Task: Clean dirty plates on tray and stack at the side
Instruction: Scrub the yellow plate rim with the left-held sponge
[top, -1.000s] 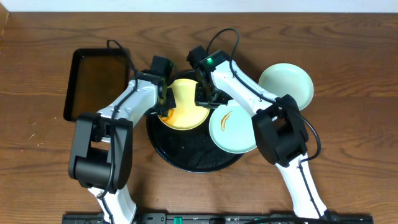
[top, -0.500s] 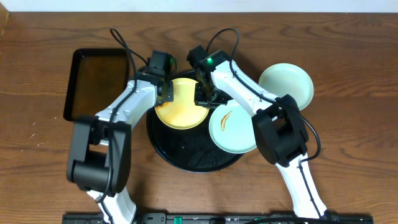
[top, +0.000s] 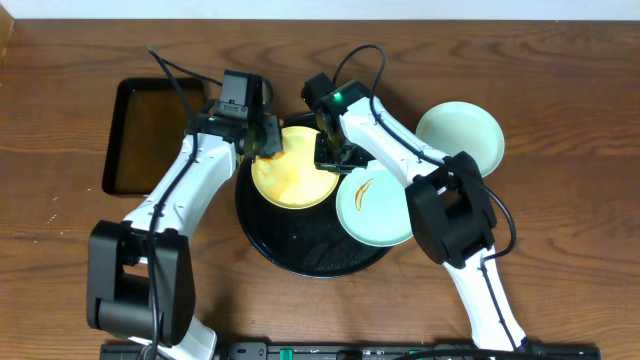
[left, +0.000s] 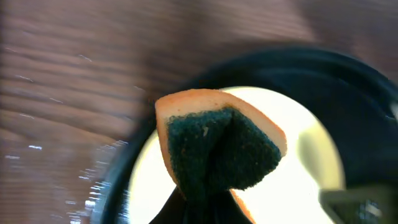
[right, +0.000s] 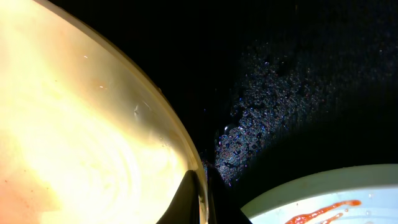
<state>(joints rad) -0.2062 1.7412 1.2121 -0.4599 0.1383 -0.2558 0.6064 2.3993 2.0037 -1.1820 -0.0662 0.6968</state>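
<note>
The pale yellow plate (top: 293, 172) lies tilted on the round black tray (top: 300, 245), with a faint orange film on it. My right gripper (top: 331, 156) is shut on its right rim; in the right wrist view the fingers (right: 204, 199) pinch the plate's edge (right: 81, 137). My left gripper (top: 262, 140) is shut on an orange sponge with a dark green scrub side (left: 217, 149), at the plate's far-left edge (left: 298, 186). A mint plate with an orange smear (top: 372, 205) lies on the tray's right side and shows in the right wrist view (right: 323, 199).
A second mint plate (top: 460, 135) with no visible smear sits on the wooden table right of the tray. A rectangular black tray with a brownish inside (top: 150, 130) lies at the far left. The round tray's surface is wet and foamy (right: 249, 137).
My left gripper has moved with the sponge from the yellow plate's left side up to its far-left edge, and the left arm has swung outward. The right gripper has held still.
</note>
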